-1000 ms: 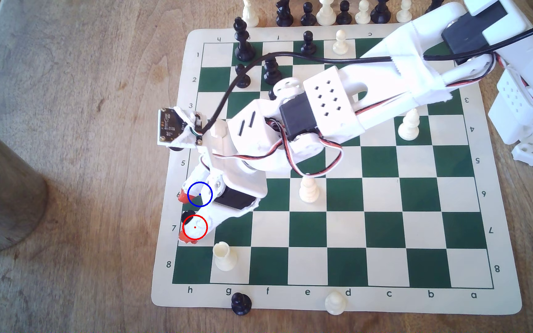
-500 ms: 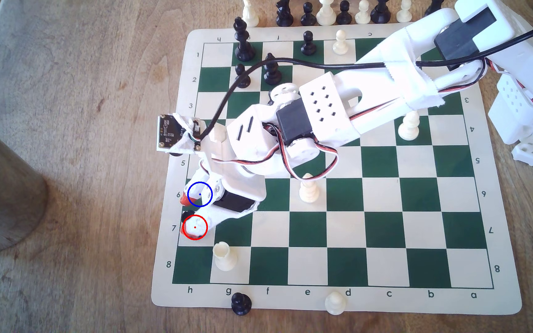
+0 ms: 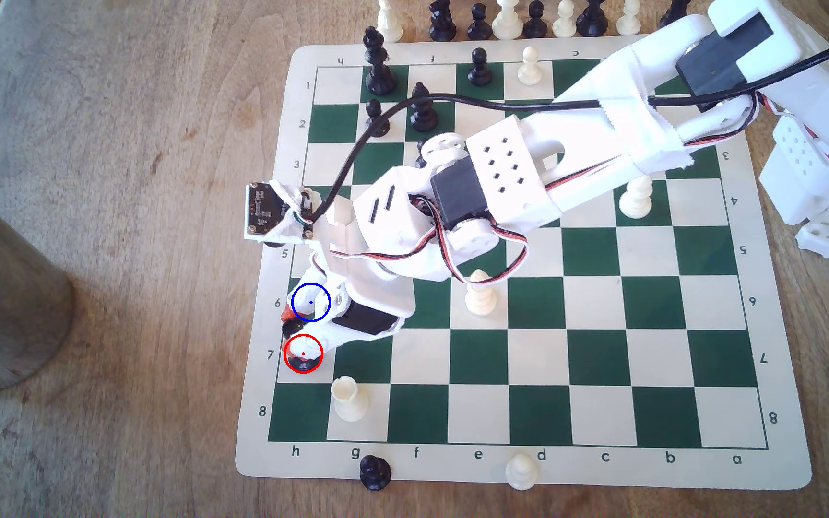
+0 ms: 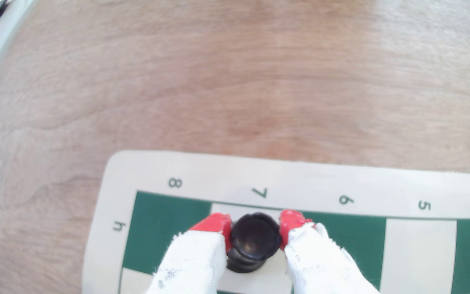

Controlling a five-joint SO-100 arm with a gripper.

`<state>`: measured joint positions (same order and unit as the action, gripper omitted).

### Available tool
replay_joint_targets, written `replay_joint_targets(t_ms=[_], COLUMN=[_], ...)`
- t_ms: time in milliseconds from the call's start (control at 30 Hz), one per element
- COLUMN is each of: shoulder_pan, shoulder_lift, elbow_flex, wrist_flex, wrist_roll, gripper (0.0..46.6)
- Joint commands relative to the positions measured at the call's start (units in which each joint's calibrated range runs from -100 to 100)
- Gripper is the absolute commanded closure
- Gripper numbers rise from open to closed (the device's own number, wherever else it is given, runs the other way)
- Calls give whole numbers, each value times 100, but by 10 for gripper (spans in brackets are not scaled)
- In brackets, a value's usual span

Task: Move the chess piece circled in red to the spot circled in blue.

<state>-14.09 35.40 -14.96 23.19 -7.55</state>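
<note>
The chess piece circled in red is a black rook [image 3: 293, 328] on the cream square h7, at the board's edge on the exterior view's left; its base shows inside the red ring [image 3: 303, 371]. My gripper [image 3: 291, 334] is shut on it. In the wrist view the red fingertips [image 4: 217, 223] press on both sides of the rook's [image 4: 256, 237] notched top, with the gripper [image 4: 256, 226] straddling it. The spot circled in blue is the dark green square h6 [image 4: 349, 240] beside it. In the exterior view the blue ring [image 3: 311, 283] lies over one white finger.
A cream rook [image 3: 350, 398] stands on g8, close to the held piece. A cream piece [image 3: 480, 296] stands on e6. A black pawn [image 3: 375, 472] and a cream pawn [image 3: 520, 470] sit on the mat's near border. A brown cylinder [image 3: 4, 299] stands on the table at the left.
The two fingers stood wide apart around the rook a second ago. They have closed in and now press on its sides. The arm has barely shifted.
</note>
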Motion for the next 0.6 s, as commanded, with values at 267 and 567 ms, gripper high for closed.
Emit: replay_joint_targets(t_ms=[267, 567], shoulder_pan=[-42, 278], shoulder_lift=[-1409, -1800], elbow_flex=[-934, -154], wrist_flex=[859, 859], wrist_roll=[-54, 78], gripper=[456, 453])
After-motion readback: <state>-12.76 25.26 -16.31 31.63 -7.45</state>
